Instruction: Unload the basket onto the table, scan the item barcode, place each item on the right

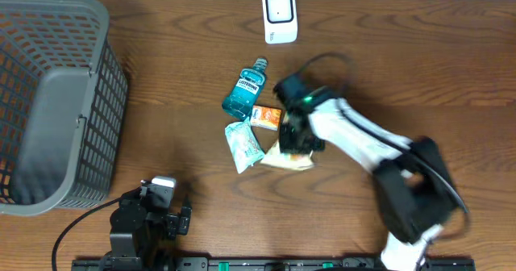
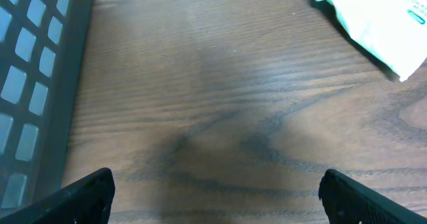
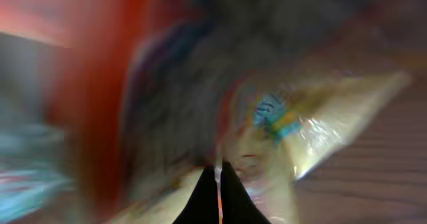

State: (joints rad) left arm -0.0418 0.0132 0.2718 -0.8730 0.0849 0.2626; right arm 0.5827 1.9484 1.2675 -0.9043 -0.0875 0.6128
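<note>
Mid-table lies a small pile: a blue mouthwash bottle, an orange box, a teal-white pouch and a cream snack bag. My right gripper is down on the pile, over the bag. In the blurred right wrist view its fingers are shut together, with a thin strip of the cream bag pinched between the tips. At the near left edge my left gripper stands open over bare wood, with nothing between its fingers. The pouch shows far ahead of it.
A white barcode scanner stands at the table's far edge, behind the pile. A grey mesh basket fills the left side, its wall close to my left gripper. Bare wood lies between basket and pile.
</note>
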